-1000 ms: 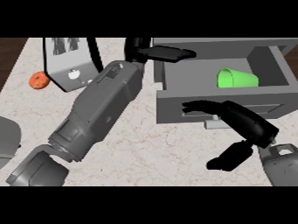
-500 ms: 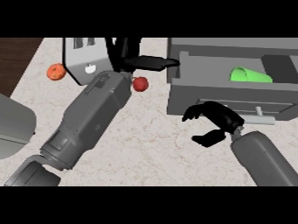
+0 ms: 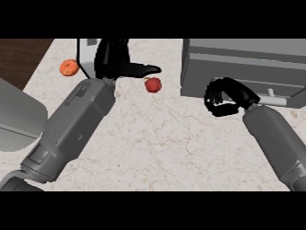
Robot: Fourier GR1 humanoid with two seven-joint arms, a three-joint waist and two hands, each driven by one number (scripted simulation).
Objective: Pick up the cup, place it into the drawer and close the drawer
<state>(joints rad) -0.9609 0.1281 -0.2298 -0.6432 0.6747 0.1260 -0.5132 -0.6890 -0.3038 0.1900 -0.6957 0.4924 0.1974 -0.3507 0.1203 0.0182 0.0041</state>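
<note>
The grey drawer (image 3: 248, 74) at the upper right is pushed in, and only its front with a small pale handle (image 3: 271, 93) shows. No cup shows in the head view; the drawer's inside is hidden. My right hand (image 3: 227, 97) rests against the drawer front's left part, fingers curled, holding nothing. My left hand (image 3: 114, 58) hovers at the top centre over a white appliance (image 3: 86, 53), fingers straight, thumb pointing right, nothing in it.
A red apple (image 3: 153, 84) lies on the marble counter (image 3: 162, 134) just right of my left hand. An orange fruit (image 3: 68, 67) sits near the counter's left edge. A grey curved object (image 3: 6, 112) fills the left side. Dark wooden floor lies beyond the edge.
The drawer has slid in and the green cup inside it has gone out of sight. My right hand has followed the drawer front upward. The left arm has shifted left.
</note>
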